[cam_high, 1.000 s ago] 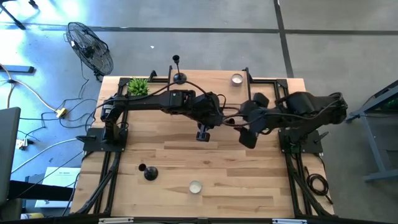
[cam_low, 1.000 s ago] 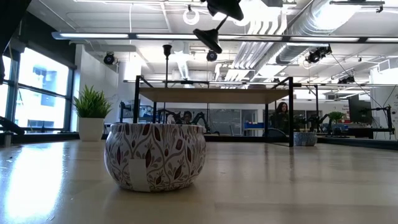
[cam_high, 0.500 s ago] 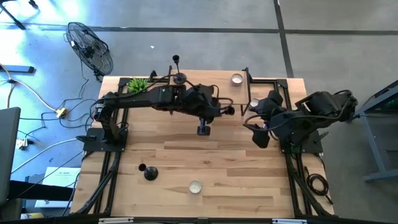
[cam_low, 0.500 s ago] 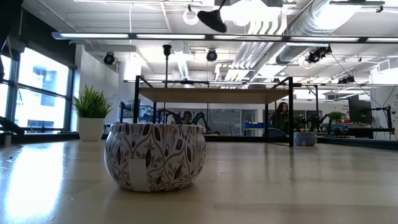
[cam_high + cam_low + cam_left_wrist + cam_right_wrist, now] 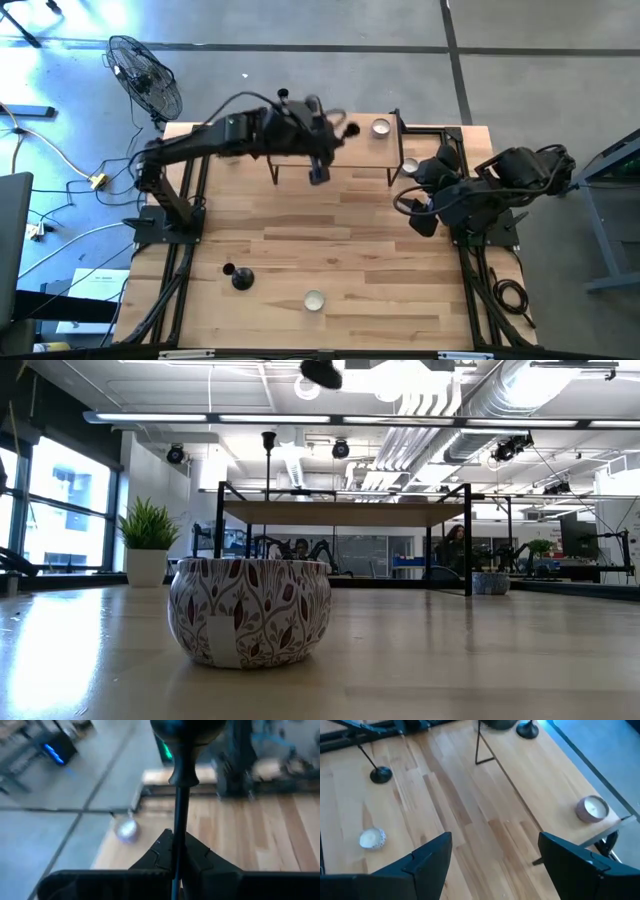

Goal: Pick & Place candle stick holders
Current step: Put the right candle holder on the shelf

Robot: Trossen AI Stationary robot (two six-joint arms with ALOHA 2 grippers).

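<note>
Left wrist view: left pincer (image 5: 175, 857) clamped on candle holder (image 5: 181, 795); right pincer (image 5: 492, 855) apart.

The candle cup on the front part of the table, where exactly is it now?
In the high view the candle cup sits near the table's front edge, about midway across, just right of a short black candle holder.

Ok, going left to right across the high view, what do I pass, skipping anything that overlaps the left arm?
Floor fan → short black holder near the front edge → front tealight cup → far tealight cup → right tool, open above the table.
</note>
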